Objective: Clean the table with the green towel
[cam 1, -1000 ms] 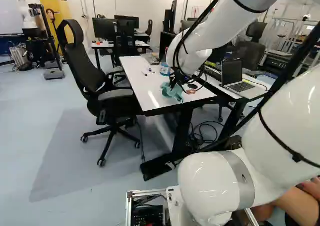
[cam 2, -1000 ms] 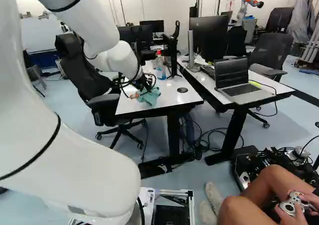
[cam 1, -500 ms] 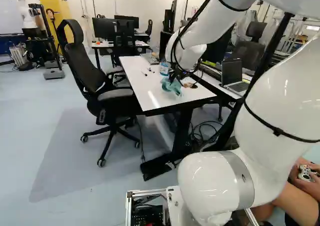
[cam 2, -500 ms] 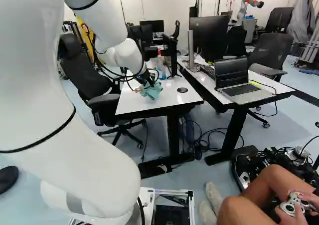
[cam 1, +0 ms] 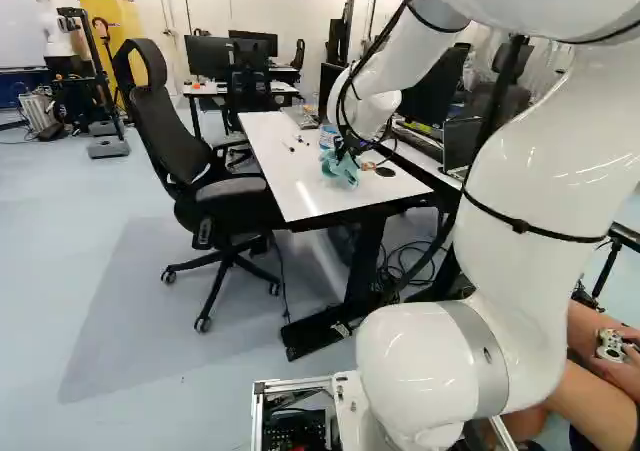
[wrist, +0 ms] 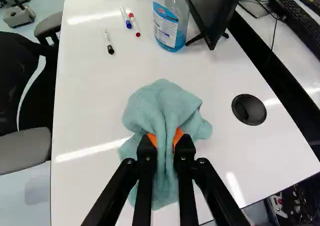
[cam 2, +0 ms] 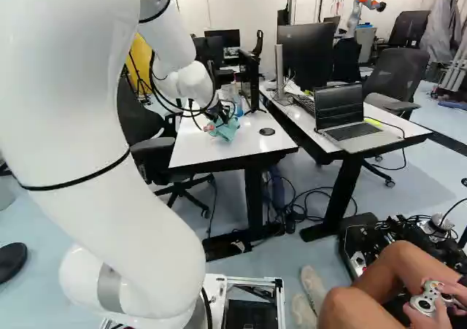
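So we've got gripper [cam 1: 344, 153] clenched on green towel [wrist: 162, 110], orange pads [wrist: 178, 135] pinching bunched folds from both sides. Towel's at white table [wrist: 92, 116], on surface or barely above, we can't tell which. Past it we see spray bottle [wrist: 171, 23] plus three markers [wrist: 110, 49]; black cable hole [wrist: 249, 109] sits beside.

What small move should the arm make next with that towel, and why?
Probably a short wipe toward the markers, stopping before them: the gripper pinches the towel between both fingers, and bare tabletop lies between towel and markers.
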{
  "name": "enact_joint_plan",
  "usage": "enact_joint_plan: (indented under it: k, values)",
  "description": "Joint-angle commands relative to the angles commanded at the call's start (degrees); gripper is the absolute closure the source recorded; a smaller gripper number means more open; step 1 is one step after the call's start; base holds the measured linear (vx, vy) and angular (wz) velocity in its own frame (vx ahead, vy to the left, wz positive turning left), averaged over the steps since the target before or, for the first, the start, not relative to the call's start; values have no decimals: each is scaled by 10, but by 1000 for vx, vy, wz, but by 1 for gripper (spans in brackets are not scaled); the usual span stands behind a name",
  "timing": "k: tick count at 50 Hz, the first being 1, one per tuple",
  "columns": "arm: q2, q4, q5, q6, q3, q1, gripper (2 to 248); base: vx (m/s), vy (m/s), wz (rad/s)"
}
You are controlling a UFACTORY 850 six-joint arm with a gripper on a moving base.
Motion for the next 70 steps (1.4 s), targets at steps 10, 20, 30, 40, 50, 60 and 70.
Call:
enact_joint_plan:
  k: [10, 20, 30, 40, 50, 60, 70]
  values:
    - [-20, 0, 20, 0, -7, -4, 200, 0, 0, 0]
    - [-39, 0, 44, 0, -14, -9, 200, 0, 0, 0]
    - [-56, 0, 65, 0, -19, -14, 200, 0, 0, 0]
    - [-71, 0, 68, 0, -21, -14, 200, 0, 0, 0]
    - [-86, 0, 68, 0, -24, -14, 200, 0, 0, 0]
    - [-92, 0, 68, 0, -25, -14, 200, 0, 0, 0]
    - [-92, 0, 68, 0, -25, -14, 200, 0, 0, 0]
